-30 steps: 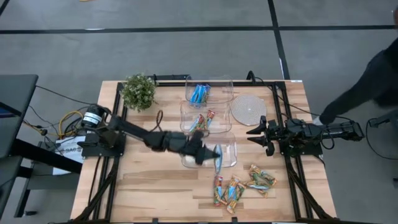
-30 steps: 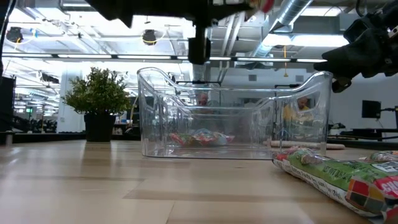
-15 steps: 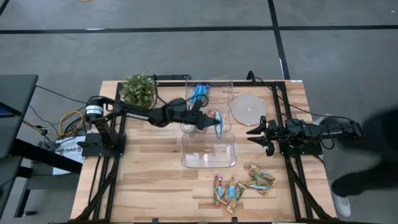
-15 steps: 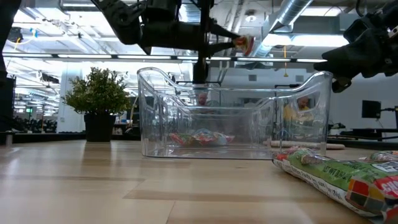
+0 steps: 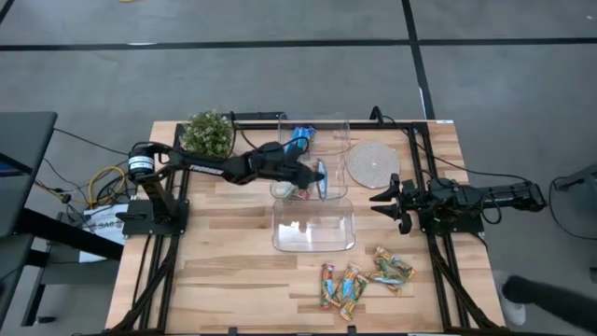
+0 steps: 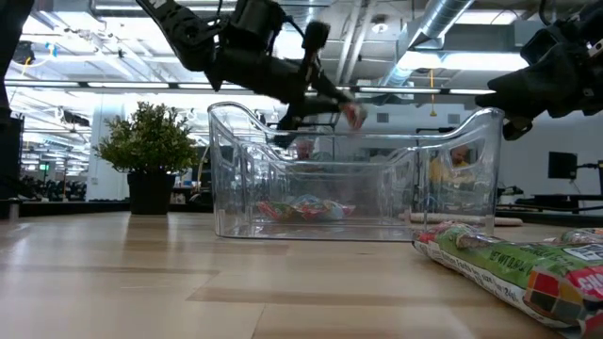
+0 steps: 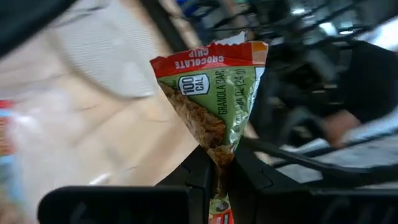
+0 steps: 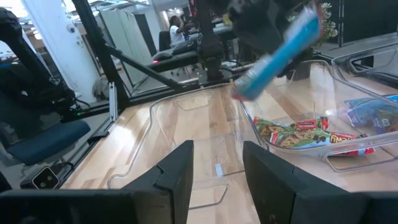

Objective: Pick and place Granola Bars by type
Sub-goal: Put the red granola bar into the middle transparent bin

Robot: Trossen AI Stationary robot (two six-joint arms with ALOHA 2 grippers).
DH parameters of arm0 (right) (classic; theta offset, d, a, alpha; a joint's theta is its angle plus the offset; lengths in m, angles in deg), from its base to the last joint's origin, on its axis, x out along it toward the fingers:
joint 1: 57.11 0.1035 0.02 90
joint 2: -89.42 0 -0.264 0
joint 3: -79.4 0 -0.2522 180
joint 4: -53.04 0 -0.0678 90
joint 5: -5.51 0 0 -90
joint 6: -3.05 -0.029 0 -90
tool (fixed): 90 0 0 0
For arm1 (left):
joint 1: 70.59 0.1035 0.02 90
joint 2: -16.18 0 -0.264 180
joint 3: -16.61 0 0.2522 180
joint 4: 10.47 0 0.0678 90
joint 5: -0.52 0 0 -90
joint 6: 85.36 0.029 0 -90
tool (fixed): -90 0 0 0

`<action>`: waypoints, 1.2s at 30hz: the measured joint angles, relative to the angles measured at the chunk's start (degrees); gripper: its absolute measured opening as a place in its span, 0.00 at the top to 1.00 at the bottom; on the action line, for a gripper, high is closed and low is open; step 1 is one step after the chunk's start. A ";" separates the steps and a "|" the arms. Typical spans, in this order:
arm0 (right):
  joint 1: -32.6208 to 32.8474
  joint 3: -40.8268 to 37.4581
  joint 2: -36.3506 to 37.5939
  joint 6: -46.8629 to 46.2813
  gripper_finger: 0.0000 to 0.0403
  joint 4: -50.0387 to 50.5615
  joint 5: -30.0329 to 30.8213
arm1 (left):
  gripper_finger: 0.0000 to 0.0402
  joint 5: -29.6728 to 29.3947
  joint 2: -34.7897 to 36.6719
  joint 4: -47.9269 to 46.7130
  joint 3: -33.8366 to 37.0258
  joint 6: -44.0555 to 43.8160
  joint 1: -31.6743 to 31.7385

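Left tool (image 5: pixel 320 177) pinches a granola bar (image 7: pixel 214 93) around its middle, directly above the middle tub (image 5: pixel 280 187); right tool (image 5: pixel 381 197), spread empty, waits well aside.

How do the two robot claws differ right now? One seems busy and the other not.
The left gripper is shut on a granola bar; the right gripper is open and empty. The left gripper is reached out over the middle clear tub; the right gripper sits back by the table's right side, over bare wood. Both are dark, two-fingered claws that point toward the tubs.
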 joint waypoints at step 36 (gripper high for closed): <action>0.01 0.00 -0.02 0.00 0.67 0.00 -0.01 | 0.93 -16.60 -7.17 -49.47 -18.86 19.22 -1.17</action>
